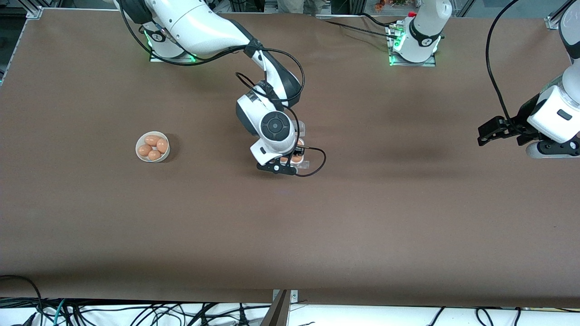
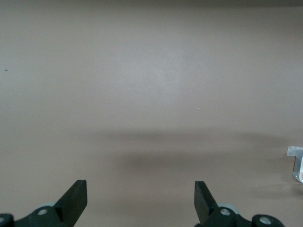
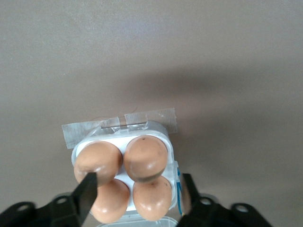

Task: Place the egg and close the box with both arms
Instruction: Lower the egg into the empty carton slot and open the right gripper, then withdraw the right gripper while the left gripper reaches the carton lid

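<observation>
The clear box sits mid-table, taped down. In the right wrist view the box has a brown egg in every cell, such as one egg, and I cannot tell which egg came last. Its lid is open. My right gripper hangs low over the box, open and empty, with its fingers either side of the eggs. My left gripper waits open and empty over bare table at the left arm's end.
A round white bowl with several brown eggs stands toward the right arm's end of the table. Grey tape holds the box to the brown table. A corner of the box shows in the left wrist view.
</observation>
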Robot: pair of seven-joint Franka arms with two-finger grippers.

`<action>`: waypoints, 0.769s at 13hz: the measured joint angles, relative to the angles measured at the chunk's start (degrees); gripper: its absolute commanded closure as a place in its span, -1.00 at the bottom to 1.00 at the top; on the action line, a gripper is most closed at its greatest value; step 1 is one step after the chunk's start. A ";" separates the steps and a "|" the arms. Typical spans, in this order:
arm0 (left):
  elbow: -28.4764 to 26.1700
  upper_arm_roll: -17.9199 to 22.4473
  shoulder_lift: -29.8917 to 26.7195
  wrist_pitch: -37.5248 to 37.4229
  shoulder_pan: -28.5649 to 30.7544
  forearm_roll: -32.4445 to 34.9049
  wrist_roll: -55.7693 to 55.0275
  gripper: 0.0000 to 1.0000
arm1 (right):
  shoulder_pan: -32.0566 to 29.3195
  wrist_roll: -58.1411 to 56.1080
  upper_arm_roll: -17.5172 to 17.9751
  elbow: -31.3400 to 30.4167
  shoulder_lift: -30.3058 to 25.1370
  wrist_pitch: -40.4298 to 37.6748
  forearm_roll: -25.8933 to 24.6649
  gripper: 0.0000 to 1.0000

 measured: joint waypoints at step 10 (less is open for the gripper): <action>-0.04 -4.64 3.65 -6.95 -11.17 -10.71 -16.05 0.88 | -4.35 -12.39 -7.20 -0.50 -11.83 -17.35 -0.41 -1.00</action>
